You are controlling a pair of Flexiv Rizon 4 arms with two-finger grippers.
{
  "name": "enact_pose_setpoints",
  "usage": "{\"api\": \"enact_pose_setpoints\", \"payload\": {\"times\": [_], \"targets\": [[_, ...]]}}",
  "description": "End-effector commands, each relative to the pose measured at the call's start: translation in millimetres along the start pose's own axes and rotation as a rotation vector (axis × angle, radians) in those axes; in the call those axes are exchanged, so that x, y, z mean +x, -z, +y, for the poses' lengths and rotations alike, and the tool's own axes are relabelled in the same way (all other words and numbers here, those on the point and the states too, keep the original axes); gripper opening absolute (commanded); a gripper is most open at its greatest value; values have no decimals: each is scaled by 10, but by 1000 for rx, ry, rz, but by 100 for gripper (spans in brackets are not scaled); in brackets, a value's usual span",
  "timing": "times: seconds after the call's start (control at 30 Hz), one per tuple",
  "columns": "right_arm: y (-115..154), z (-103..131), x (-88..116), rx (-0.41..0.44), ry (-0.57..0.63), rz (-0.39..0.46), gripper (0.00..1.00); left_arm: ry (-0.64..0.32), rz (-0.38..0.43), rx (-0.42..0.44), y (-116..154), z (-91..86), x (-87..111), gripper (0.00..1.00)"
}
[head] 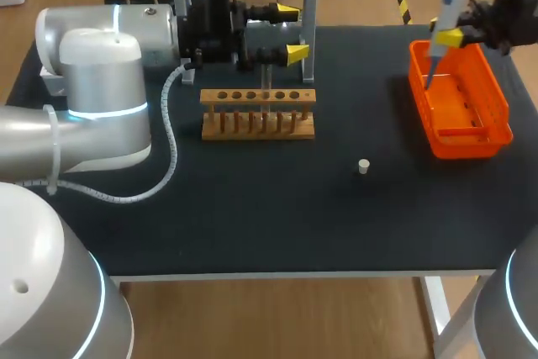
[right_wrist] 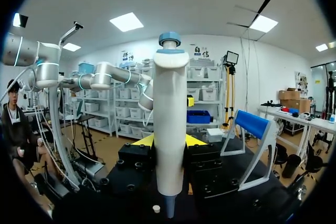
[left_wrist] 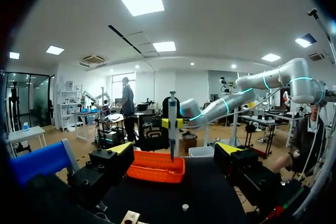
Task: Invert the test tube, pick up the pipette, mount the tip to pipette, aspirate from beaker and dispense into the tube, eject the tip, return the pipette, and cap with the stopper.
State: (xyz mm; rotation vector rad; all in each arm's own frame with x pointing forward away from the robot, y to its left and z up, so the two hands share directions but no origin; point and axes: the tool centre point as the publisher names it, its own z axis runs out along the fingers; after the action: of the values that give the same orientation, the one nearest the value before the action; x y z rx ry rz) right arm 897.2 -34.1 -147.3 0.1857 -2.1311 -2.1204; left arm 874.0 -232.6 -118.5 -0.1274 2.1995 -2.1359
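The right gripper (head: 448, 37) pinches the pipette (head: 443, 18) by its body, one finger on each side, and holds it upright above the far end of the orange basket (head: 471, 142), with its thin lower end pointing down inside the rim. I judge the step in hand to be handling the pipette over the basket. Whether a tip is mounted is too small to tell, and no beaker shows in any view. To do it well, the pipette should be kept vertical and moved straight up or down, so the point does not catch the basket wall. It should go sideways only once that end is above the rim. The grip looks centred in the right wrist view, which should stop the pipette swinging. The left gripper (head: 292, 34) is spread wide and holds nothing. It sits just behind the wooden rack (head: 258, 97), well apart from the basket, so the two arms should not meet. The stopper (head: 363, 166) lies loose on the table (head: 252, 216) between rack and basket. Any sweep toward the rack should pass above it.
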Motion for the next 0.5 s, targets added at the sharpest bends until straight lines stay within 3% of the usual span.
{"api": "enact_pose_setpoints", "payload": {"times": [0.03,0.5], "targets": [[-439,-3,48,3,-9,-35,0,1,-1,-2,3,-7,5,100],[-1140,19,60,-35,-36,-11,0,1,-1,-2,3,-7,5,100]]}}
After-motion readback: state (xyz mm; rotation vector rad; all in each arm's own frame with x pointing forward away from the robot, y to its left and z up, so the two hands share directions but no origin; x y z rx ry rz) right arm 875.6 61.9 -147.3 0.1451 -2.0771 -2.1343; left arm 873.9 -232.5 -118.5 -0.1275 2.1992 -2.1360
